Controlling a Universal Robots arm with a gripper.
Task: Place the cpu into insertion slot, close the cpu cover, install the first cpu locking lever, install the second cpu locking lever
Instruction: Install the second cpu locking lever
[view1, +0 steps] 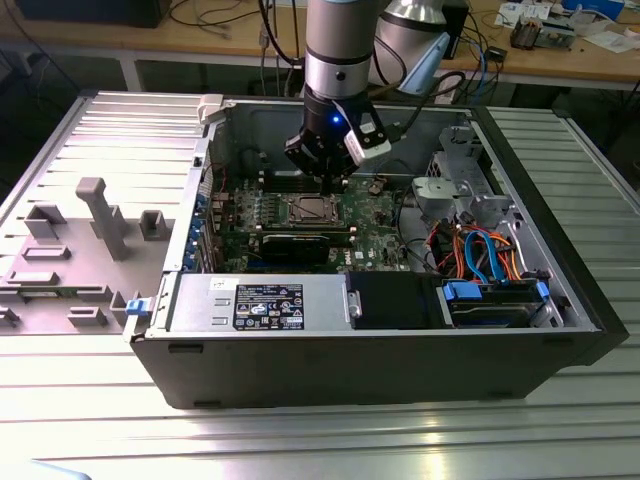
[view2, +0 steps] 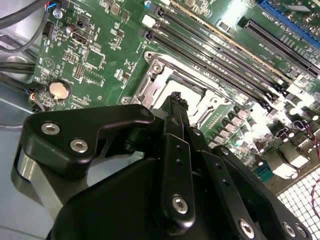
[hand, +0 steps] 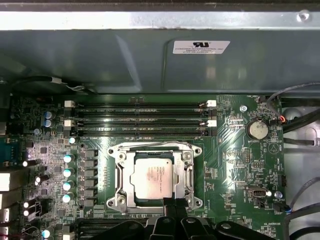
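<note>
The cpu (hand: 152, 176), a silver-grey square chip, lies flat in the insertion slot (hand: 152, 146) on the green board. The cpu cover (hand: 126, 172), a thin silver frame, lies down around the chip. My gripper (hand: 173, 204) is shut, its black fingers pressed together with nothing seen between them. Its tip hangs just off the socket's edge nearest the camera in the first wrist view. In the second wrist view the gripper (view2: 176, 100) points at the metal-rimmed insertion slot (view2: 165, 75). In the exterior view the gripper (view1: 330, 188) hovers right above the insertion slot (view1: 308, 210) inside the open computer case.
Long black memory slots (hand: 140, 117) run beside the socket, with a coin battery (hand: 257, 129) nearby. The grey case wall (hand: 150, 55) rises behind the board. A black graphics card (view1: 300, 243), power supply (view1: 260, 300) and cabled drive cage (view1: 480, 260) crowd the case. Grey fixtures (view1: 100, 215) stand outside.
</note>
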